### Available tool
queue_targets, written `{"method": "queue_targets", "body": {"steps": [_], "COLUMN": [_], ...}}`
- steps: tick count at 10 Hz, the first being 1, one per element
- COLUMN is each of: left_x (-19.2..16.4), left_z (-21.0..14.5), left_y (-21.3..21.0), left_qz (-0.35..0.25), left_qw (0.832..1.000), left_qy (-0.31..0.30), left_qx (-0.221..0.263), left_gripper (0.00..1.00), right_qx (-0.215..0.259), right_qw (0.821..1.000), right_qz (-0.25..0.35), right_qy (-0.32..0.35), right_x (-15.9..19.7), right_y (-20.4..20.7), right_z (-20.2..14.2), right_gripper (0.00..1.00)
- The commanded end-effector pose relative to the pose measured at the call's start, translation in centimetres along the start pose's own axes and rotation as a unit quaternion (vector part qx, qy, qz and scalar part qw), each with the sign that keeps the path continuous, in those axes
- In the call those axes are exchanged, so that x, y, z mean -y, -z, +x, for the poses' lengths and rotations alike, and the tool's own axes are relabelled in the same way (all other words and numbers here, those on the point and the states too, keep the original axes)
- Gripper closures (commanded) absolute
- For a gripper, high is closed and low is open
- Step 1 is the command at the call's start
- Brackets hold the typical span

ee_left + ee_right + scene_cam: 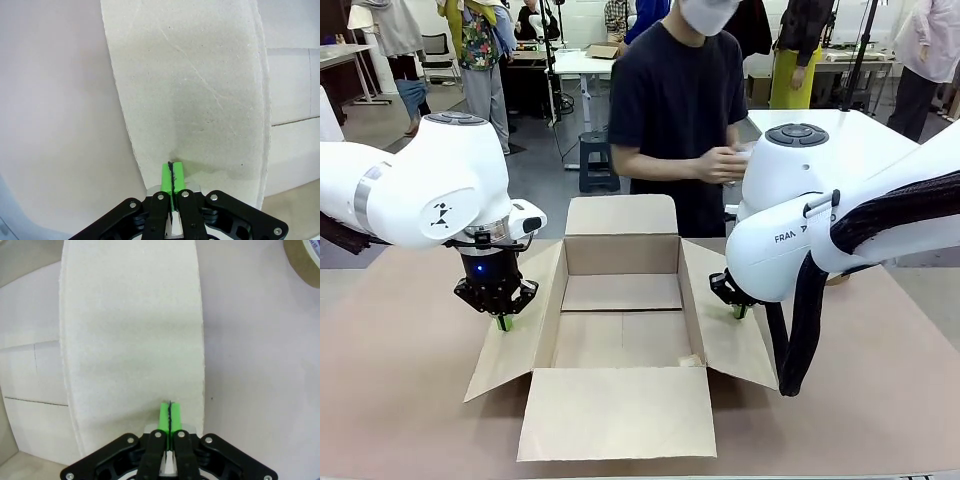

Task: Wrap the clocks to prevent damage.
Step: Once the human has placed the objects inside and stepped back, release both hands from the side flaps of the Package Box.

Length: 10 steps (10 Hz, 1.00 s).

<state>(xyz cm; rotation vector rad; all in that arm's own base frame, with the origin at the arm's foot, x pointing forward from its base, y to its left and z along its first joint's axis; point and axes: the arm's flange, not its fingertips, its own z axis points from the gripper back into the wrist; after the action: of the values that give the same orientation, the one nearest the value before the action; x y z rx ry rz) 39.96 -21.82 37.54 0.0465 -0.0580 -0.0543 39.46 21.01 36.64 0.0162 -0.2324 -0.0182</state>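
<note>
An open cardboard box (620,260) stands mid-table with its four flaps spread out. My left gripper (504,322) is shut, green pads together, its tip down on the left flap (200,100). My right gripper (740,312) is shut too, with its tip resting on the right flap (135,340). In the wrist views the left gripper (172,167) and the right gripper (169,407) both have nothing between their pads. At the far side a person holds a small white thing (728,165) in both hands. The clocks are out of view.
The box is empty inside. A roll of brown tape (305,260) lies on the brown table (400,400) beyond the right flap. The near flap (617,412) reaches toward the table's front edge. Other tables and people stand far behind.
</note>
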Motion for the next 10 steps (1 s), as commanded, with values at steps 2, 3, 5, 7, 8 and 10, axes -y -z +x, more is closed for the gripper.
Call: {"method": "queue_targets", "body": {"steps": [2, 3, 5, 7, 8, 10], "left_x": [-0.09, -0.09, -0.09, -0.09, -0.09, -0.09], "left_z": [0.06, 0.06, 0.06, 0.06, 0.06, 0.06], "left_y": [-0.11, -0.11, -0.11, -0.11, -0.11, -0.11], "left_qz": [0.011, 0.011, 0.011, 0.011, 0.011, 0.011], "left_qw": [1.0, 1.0, 1.0, 1.0, 1.0, 1.0], "left_qy": [0.005, 0.005, 0.005, 0.005, 0.005, 0.005], "left_qx": [0.001, 0.001, 0.001, 0.001, 0.001, 0.001], "left_gripper": [1.0, 1.0, 1.0, 1.0, 1.0, 1.0], "right_qx": [-0.003, -0.003, -0.003, -0.003, -0.003, -0.003], "right_qw": [1.0, 1.0, 1.0, 1.0, 1.0, 1.0], "right_qz": [-0.004, -0.004, -0.004, -0.004, -0.004, -0.004], "right_qy": [0.005, 0.005, 0.005, 0.005, 0.005, 0.005], "right_x": [-0.16, -0.16, -0.16, -0.16, -0.16, -0.16], "right_y": [0.16, 0.16, 0.16, 0.16, 0.16, 0.16], "right_z": [-0.19, -0.19, -0.19, -0.19, -0.19, -0.19], "right_gripper": [0.99, 0.99, 0.99, 0.99, 0.99, 0.99]}}
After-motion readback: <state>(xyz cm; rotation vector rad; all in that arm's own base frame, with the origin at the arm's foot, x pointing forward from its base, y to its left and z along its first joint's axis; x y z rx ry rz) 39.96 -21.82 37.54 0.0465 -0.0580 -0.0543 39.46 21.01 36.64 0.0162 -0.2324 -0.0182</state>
